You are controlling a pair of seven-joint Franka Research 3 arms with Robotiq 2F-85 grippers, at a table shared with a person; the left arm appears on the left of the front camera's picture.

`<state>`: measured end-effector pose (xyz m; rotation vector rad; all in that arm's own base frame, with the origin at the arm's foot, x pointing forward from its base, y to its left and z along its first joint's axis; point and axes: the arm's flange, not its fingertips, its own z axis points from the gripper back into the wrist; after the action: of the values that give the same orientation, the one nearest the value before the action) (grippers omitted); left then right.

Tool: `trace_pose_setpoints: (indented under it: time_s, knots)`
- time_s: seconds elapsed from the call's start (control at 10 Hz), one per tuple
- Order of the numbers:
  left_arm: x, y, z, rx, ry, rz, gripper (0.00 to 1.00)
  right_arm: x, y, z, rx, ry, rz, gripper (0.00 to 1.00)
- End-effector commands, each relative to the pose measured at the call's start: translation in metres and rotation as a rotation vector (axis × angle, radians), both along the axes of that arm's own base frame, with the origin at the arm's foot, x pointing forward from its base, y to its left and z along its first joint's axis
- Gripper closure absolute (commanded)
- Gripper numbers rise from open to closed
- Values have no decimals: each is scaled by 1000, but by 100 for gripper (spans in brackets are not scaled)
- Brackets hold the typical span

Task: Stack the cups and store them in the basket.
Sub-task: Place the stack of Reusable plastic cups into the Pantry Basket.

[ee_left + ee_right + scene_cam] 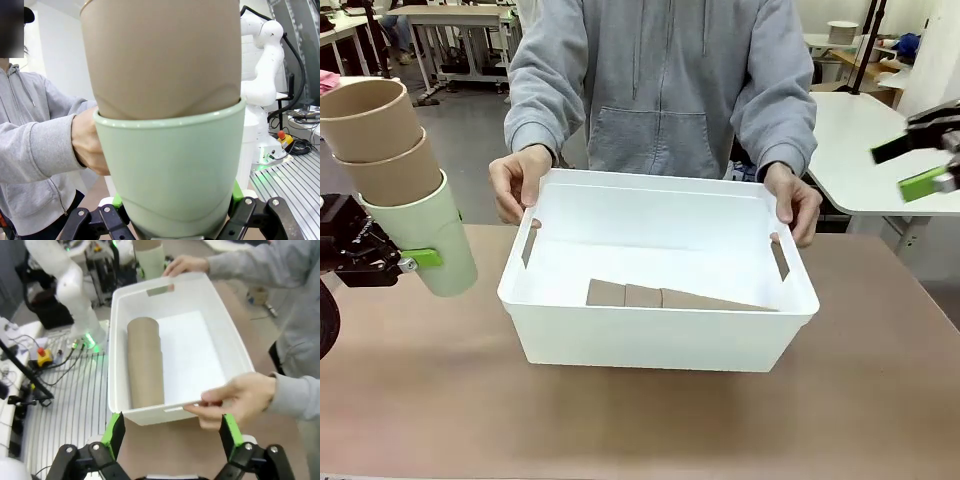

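Six cups are being counted. Three are being pinched as one stack by the left gripper, which is clamped on the green cup with two brown cups nested in it, left of the basket. Three stacked brown cups are lying sideways inside the basket. The basket is being held above the tan table by a person's hands. The right gripper is being held spread and empty. White tables are standing behind.

A stack of cups lies in the basket along its near wall. Left of the basket the left gripper holds a second stack; the right gripper hangs to its right. A person stands behind it.
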<state>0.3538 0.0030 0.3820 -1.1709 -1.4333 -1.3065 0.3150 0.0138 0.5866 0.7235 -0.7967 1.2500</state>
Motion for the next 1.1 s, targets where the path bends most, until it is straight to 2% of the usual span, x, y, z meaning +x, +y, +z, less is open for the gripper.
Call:
trace_pose_setpoints:
  time_s: [0.0, 0.1, 0.2, 1.0]
  knots:
    - [0, 1, 4, -10, -9, 1, 15, 8, -11, 1, 29, -36, 62, 0]
    - [0, 1, 4, -10, -9, 1, 15, 2, -19, -1, 55, -97, 110, 0]
    - [0, 1, 4, -10, -9, 1, 15, 3, -10, 4, 11, -10, 10, 0]
    - [0, 1, 4, -10, -9, 1, 15, 3, -10, 4, 11, -10, 10, 0]
